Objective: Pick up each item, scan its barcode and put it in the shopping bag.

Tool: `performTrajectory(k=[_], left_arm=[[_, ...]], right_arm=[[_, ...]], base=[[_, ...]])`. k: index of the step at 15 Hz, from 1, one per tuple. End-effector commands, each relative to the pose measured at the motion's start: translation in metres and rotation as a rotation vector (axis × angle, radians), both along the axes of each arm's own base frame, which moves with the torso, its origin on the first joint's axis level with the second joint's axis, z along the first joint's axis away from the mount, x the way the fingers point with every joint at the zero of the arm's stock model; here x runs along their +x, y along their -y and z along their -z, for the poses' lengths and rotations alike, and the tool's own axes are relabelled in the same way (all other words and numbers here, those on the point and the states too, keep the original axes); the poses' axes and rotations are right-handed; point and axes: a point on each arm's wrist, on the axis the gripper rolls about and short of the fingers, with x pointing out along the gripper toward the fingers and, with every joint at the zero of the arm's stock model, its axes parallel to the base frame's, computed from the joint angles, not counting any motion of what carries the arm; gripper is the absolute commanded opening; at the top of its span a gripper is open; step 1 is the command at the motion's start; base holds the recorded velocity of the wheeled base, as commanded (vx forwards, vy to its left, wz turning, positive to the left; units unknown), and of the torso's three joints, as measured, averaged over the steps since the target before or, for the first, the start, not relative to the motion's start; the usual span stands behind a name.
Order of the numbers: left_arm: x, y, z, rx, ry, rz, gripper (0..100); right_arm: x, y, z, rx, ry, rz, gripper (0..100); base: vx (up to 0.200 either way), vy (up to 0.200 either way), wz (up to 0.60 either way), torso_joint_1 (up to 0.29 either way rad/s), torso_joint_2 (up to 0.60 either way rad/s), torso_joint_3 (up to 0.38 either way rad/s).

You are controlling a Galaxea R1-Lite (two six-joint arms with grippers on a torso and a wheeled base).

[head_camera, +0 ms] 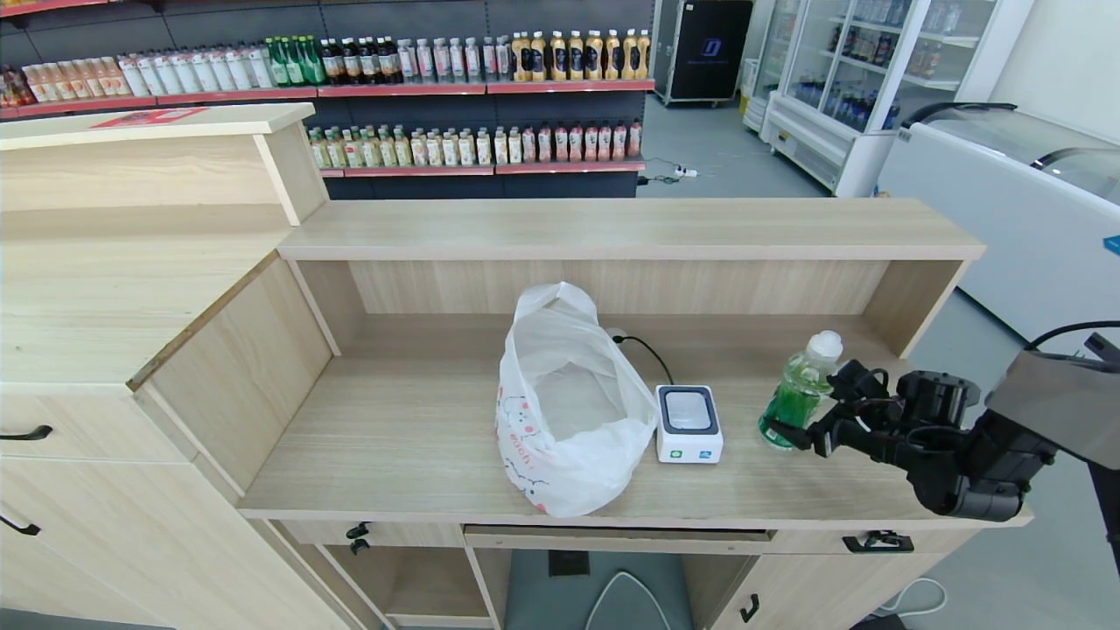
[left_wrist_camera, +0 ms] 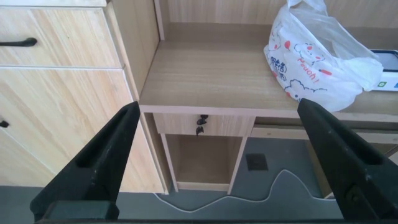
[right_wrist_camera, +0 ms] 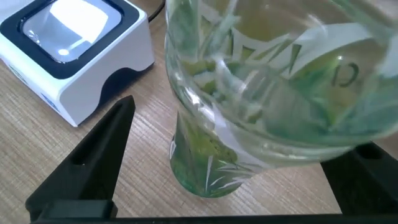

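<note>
Straddling the clear plastic bottle of green drink with a white cap (head_camera: 798,394), the right claw (head_camera: 818,407) sits at the right end of the light wood surface (head_camera: 394,437). Its two black fingers are spread, one on each side of the bottle. The right wrist view shows a gap on both sides, so it looks like no pinch yet. The bottle base is on the surface and the bottle leans a little, cap toward the far right. It is just right of the white box scanner with a dark glass window (head_camera: 689,423), so the carry to the window should be short.

The scanner faces up, with a black cable (head_camera: 643,346) running off to the far side. Touching its left side is the white plastic shopping bag with a red and blue cartoon print (head_camera: 564,411), slumped with its mouth open upward and ready for a drop from above. The bag looks empty, as far as can be seen.

The left claw (left_wrist_camera: 219,106) is spread, holds nothing and is held back in front of the surface, well apart from the bag and out of the right arm's way.

Likely step: closing on the bottle for the first pick. Task looks barely begun. Risk: the round bottle could tip or slip as the fingers close, and the barcode side cannot be seen.
</note>
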Motion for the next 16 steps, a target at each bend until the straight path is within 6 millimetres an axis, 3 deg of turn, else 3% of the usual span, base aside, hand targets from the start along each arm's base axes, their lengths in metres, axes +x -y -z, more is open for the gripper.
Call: performTrajectory(k=[1,16], left_arm=[[0.000,0.000,0.000,0.001,0.001,-0.001,100],[0.000,0.000,0.000,-0.001,0.001,-0.001,100]], right_arm=[[0.006,-0.003,0.000,0.012,0.007,-0.019,100],[0.019,-0.027,0.005,0.056,0.019,-0.154,100]], base=[[0.000,0.000,0.00,0.000,0.00,0.000],[0.000,0.000,0.00,0.000,0.00,0.000]])
